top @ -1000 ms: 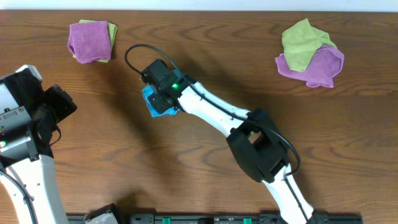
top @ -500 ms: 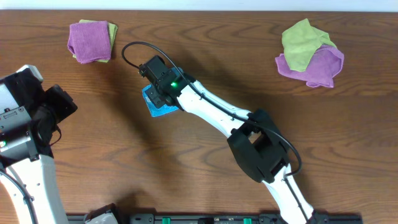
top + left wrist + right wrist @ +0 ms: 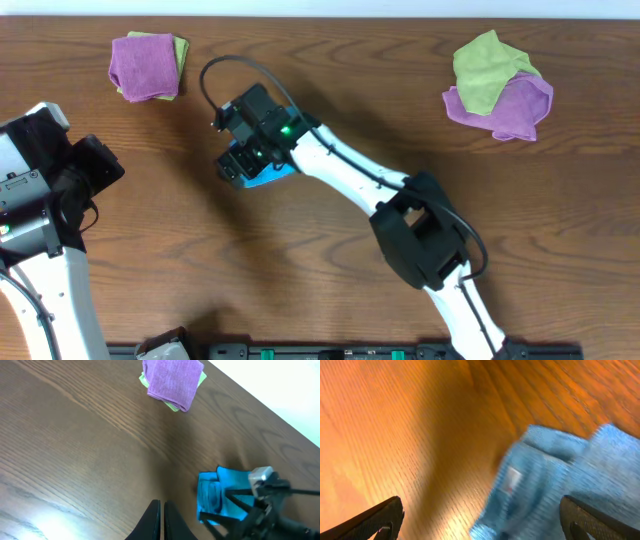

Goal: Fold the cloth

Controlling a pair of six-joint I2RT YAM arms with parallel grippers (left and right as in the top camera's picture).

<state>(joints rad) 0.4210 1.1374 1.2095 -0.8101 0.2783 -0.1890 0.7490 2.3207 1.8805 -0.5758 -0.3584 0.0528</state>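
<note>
The sky-blue cloth (image 3: 266, 179) lies bunched in a small folded wad on the table left of centre, mostly hidden under my right arm in the overhead view. My right gripper (image 3: 236, 164) hovers just over its left end. In the right wrist view the cloth (image 3: 555, 480) is blurred. The right gripper (image 3: 485, 519) stands wide open, fingers apart on either side with nothing clamped. The left wrist view shows the cloth (image 3: 214, 495) off to the right. My left gripper (image 3: 162, 521) is shut and empty, well to the left above bare wood.
A folded purple cloth (image 3: 144, 66) on a yellow-green one (image 3: 181, 48) lies at the back left. A loose heap of a yellow-green cloth (image 3: 488, 64) and a purple cloth (image 3: 512, 108) sits at the back right. The right arm (image 3: 350, 185) crosses the table's middle.
My right gripper has gone from shut to wide open, letting go of the blue cloth, and has shifted slightly left. The left arm has not moved.
</note>
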